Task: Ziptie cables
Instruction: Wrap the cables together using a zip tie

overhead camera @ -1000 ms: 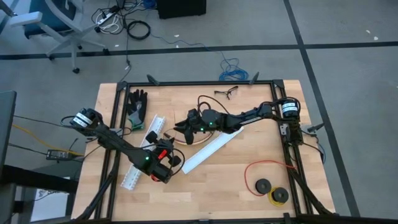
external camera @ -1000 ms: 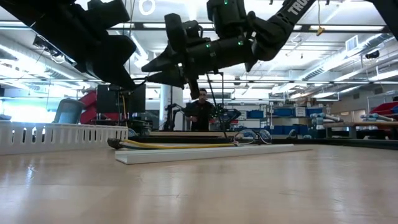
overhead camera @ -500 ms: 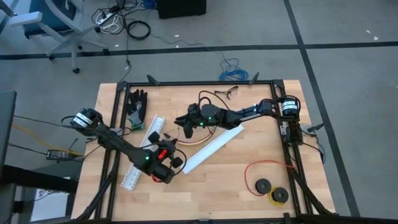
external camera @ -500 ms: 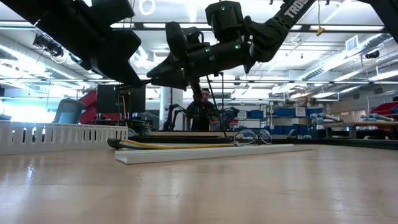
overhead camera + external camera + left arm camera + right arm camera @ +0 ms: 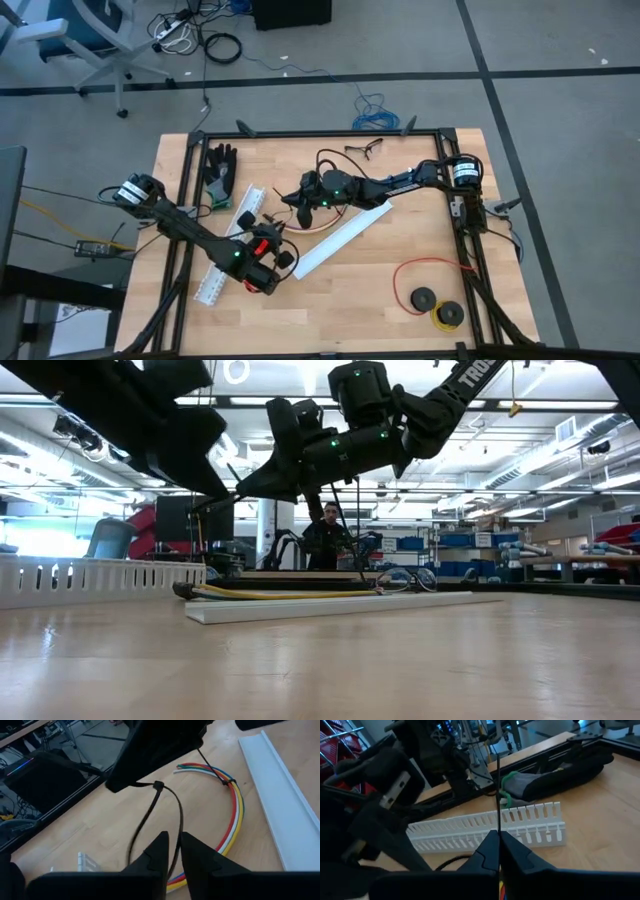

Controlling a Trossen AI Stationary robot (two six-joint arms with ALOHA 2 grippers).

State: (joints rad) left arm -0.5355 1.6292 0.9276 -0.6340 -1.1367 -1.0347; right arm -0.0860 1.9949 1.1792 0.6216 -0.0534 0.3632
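A: Where are the cables point(image 5: 233, 815)?
B: Curved on the table beside the white channel point(image 5: 280, 800); right gripper point(image 5: 498, 845) pinches a black ziptie point(image 5: 160, 812); left gripper point(image 5: 172, 851), slightly parted, straddles its loop.

**Both arms meet above the counter's middle**

The right gripper point(image 5: 290, 199) reaches in from the right edge, jaws pressed together. The left gripper point(image 5: 268, 236) angles in from the left edge, jaws nearly closed, just beside it.
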